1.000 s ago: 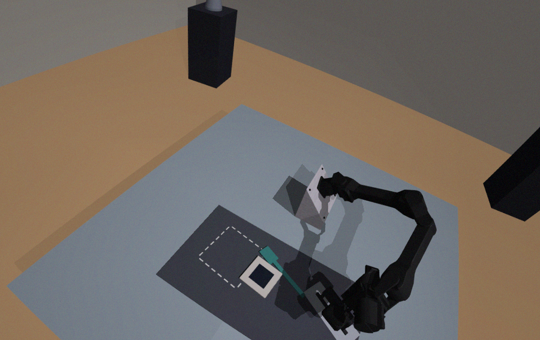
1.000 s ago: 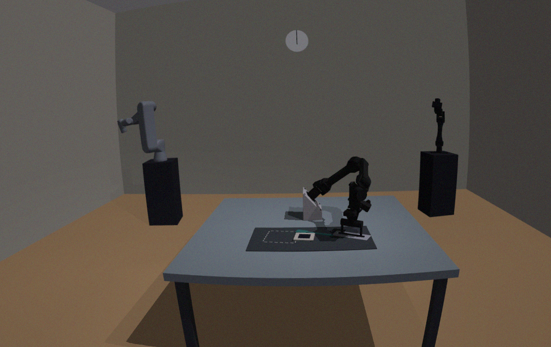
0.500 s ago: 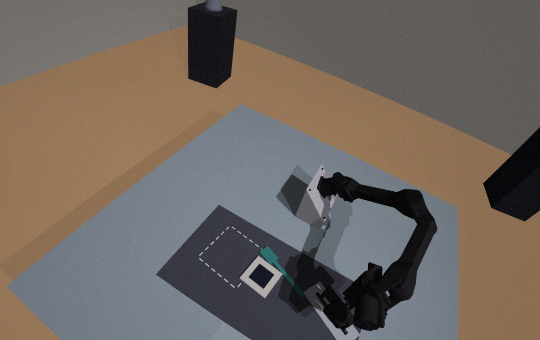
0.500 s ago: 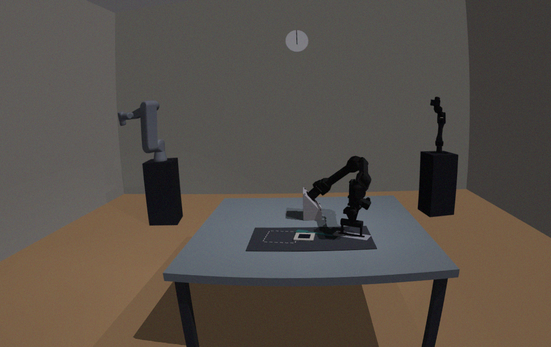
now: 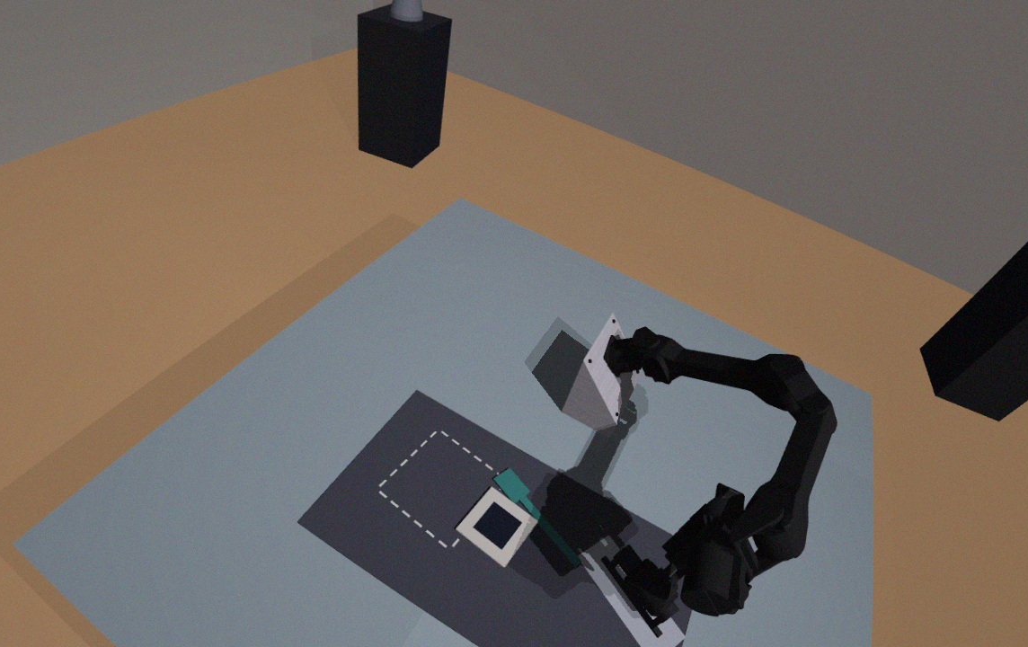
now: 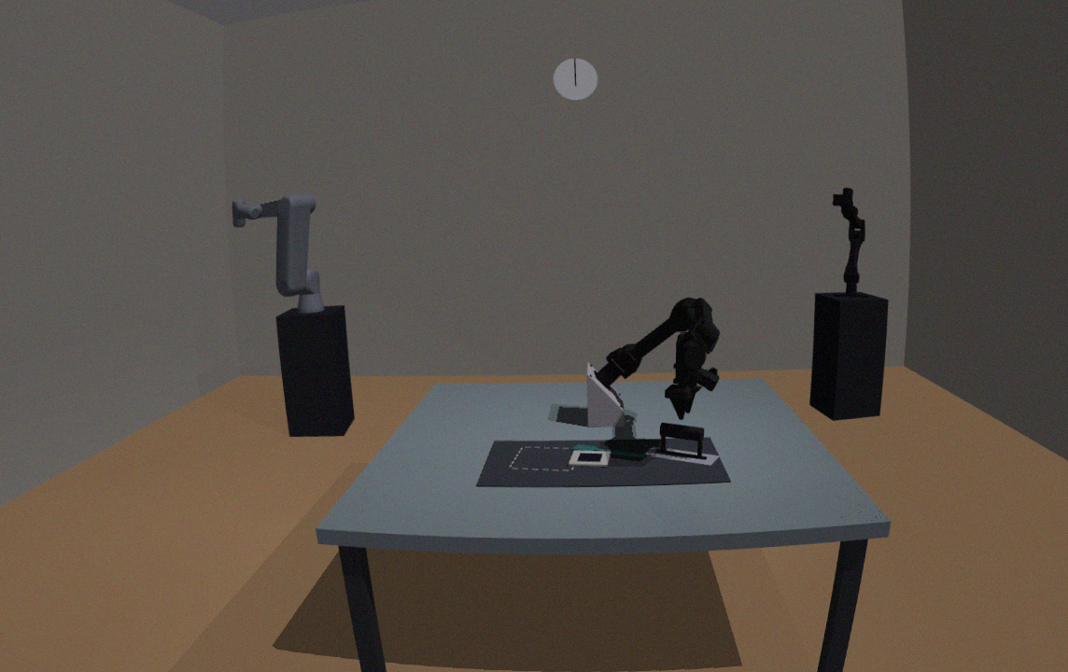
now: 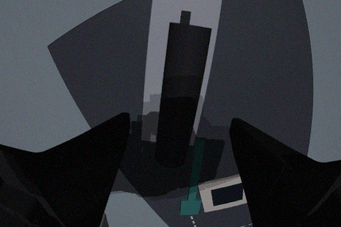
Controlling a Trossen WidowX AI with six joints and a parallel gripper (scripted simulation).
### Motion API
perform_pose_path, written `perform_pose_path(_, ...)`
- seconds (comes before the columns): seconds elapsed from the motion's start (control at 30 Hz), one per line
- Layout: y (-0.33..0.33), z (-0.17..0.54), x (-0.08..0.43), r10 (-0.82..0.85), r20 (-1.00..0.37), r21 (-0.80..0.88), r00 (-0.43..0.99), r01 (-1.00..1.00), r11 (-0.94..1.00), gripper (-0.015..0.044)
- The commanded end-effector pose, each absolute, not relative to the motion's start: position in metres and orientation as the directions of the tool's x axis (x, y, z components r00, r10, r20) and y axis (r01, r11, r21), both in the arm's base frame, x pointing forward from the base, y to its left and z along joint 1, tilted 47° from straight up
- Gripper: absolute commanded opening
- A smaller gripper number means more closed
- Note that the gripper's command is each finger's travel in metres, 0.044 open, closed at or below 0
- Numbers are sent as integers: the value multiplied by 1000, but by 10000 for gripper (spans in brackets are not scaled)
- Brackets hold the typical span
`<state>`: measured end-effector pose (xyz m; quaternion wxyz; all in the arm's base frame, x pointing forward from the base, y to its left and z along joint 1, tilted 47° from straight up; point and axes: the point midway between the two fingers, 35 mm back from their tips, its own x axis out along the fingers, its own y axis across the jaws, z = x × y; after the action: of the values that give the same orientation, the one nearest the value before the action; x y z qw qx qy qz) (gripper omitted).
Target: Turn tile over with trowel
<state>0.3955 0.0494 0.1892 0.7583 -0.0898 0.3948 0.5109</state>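
Observation:
The tile (image 5: 497, 524) (image 6: 589, 456) (image 7: 227, 196) has a pale rim and lies flat with a dark square facing up. It sits at the right end of the dashed outline (image 5: 379, 487), mostly outside it, on the dark mat (image 5: 332, 515) (image 6: 521, 480). The trowel (image 5: 511, 483) (image 6: 681, 431) (image 7: 185, 60) lies on the mat, its teal blade beside the tile, its shaft running to a pale plate with a raised black handle. My gripper (image 6: 681, 415) (image 7: 181, 123) is open and empty above the handle, fingertips on both sides of it in the wrist view. In the top view the arm hides its fingertips.
The arm's pale mounting bracket (image 5: 594, 394) (image 6: 603, 402) stands on the table (image 5: 220, 483) (image 6: 454, 513) behind the mat. Two dark pedestals (image 5: 401, 88) (image 6: 316, 371) (image 5: 992, 338) (image 6: 847, 355) stand beyond the table, each bearing another arm. The arm's shadow falls across the trowel's shaft.

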Motion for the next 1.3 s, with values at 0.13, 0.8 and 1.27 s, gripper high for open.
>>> perform_pose_path(0.13, 62, 176, 387, 576, -788, 165, 216, -827, 537, 300)
perform_pose_path(0.8, 86, 156, 363, 181, -787, -237, 590, -560, 794, 300)
perform_pose_path(1.27, 88, 160, 352, 86, -686, -308, 723, -394, 866, 300)
